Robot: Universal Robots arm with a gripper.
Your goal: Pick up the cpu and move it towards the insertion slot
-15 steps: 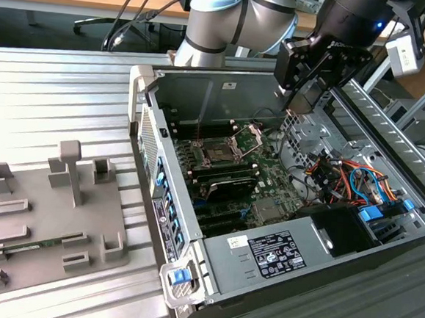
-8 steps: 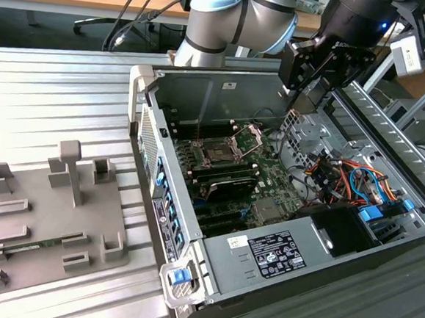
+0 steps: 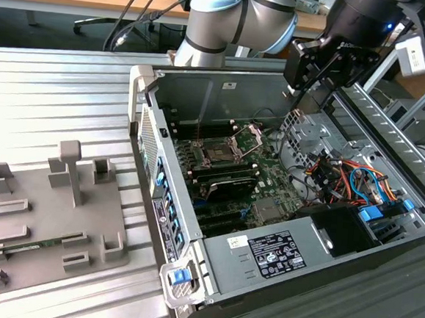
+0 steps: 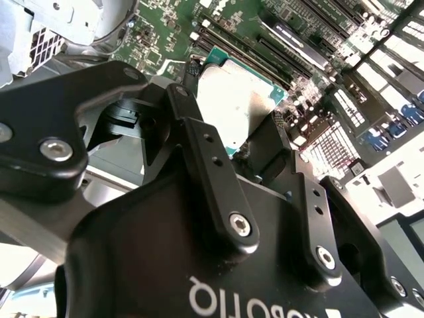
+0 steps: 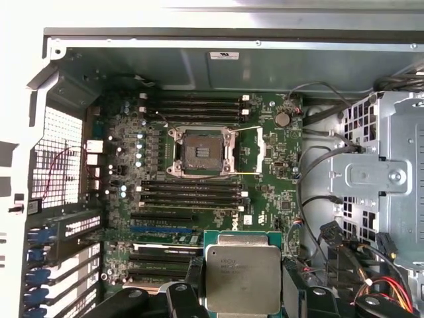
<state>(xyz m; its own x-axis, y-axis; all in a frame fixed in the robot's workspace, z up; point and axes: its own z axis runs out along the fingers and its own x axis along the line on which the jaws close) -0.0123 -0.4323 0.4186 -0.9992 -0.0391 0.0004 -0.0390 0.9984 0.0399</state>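
Chip held above open computer case.
Gripper (image 4: 232, 142) fingers clamp the chip (image 5: 242, 278) by opposite edges, metal top facing the camera, flat, square; socket (image 5: 201, 152) lies apart, frame open.

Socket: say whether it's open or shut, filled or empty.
Open and empty: the socket's frame is swung aside, dark centre bare. The cpu sits in the gripper.
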